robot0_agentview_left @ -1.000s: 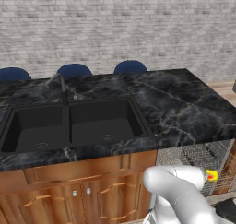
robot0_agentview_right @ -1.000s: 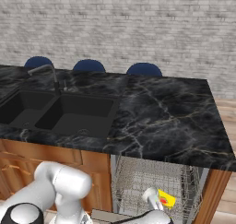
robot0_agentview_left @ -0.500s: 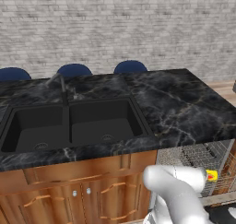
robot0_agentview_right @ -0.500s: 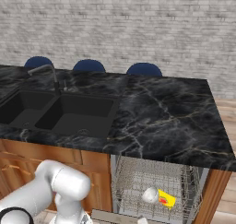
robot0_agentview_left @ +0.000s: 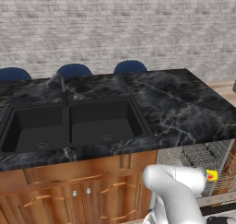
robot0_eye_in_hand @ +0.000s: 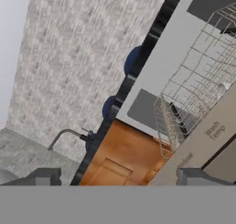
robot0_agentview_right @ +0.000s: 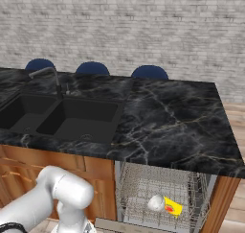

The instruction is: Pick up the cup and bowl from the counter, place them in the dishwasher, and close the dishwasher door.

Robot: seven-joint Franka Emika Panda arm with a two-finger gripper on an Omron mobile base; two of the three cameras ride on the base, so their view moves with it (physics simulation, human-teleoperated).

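Observation:
The dishwasher [robot0_agentview_right: 162,189] stands open under the right end of the black marble counter [robot0_agentview_right: 177,122]. Its wire rack [robot0_agentview_right: 143,189] holds a white round item [robot0_agentview_right: 155,202] and a yellow item [robot0_agentview_right: 173,207]; I cannot tell which is the cup and which the bowl. The yellow item [robot0_agentview_left: 211,175] also shows in the left base view. The dishwasher door [robot0_agentview_right: 119,225] hangs down open, and its edge printed "Wash Temp" [robot0_eye_in_hand: 209,135] is close ahead of my gripper [robot0_eye_in_hand: 120,178]. The gripper is low in front of the door, open and holding nothing.
A black double sink [robot0_agentview_left: 69,124] with a faucet [robot0_agentview_left: 60,82] is set into the counter's left half. Brown wooden cabinets [robot0_agentview_left: 83,191] run below it. Three blue chair backs [robot0_agentview_right: 149,73] stand behind the counter against a grey brick wall.
My arm has sunk lower and to the left in the right base view, uncovering the rack's front. The jaws stay wide apart. Nothing in the rack has moved.

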